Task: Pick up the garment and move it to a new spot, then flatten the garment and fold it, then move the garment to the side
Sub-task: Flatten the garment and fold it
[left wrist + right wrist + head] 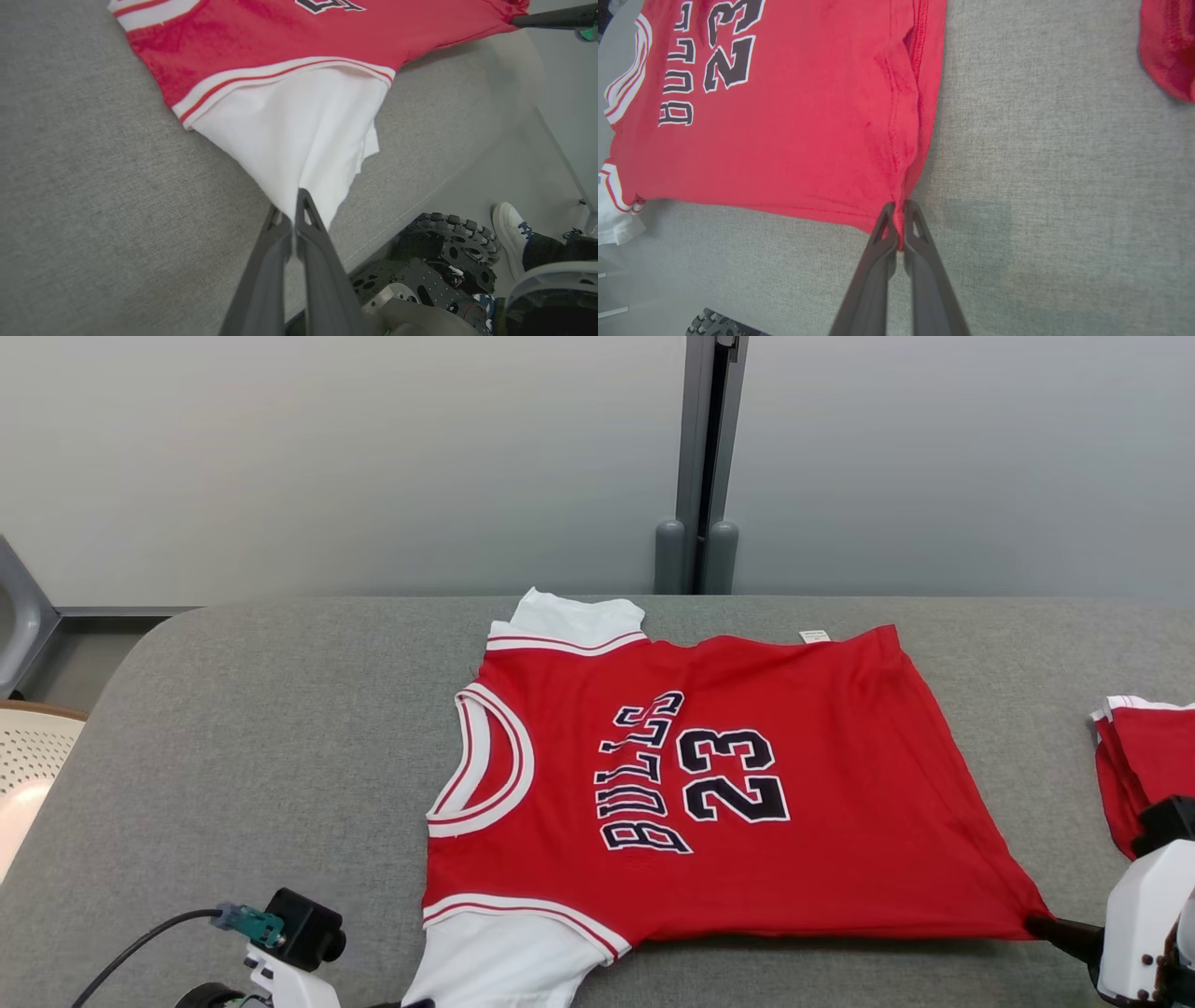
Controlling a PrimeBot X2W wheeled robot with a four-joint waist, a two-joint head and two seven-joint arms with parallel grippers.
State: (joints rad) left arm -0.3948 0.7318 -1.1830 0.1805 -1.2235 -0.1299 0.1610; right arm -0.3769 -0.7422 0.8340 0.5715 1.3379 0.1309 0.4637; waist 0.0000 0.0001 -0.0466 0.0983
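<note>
The garment (pixel 728 840) is a red jersey with white sleeves and black "BULLS 23" lettering, spread flat on the grey table (pixel 261 728), neck to the left. My left gripper (pixel 289 205) is shut on the tip of the near white sleeve (pixel 299 135), at the table's front edge. My right gripper (pixel 900 210) is shut on the near hem corner of the garment (pixel 798 140); in the head view its dark fingers (pixel 1060 931) meet that corner at the lower right.
Another red garment (pixel 1144 756) lies folded at the table's right edge, also seen at the top right of the right wrist view (pixel 1167 51). A basket (pixel 28 756) stands off the table's left end. Below the front edge are the wheeled base (pixel 444 252) and a person's shoe (pixel 511 233).
</note>
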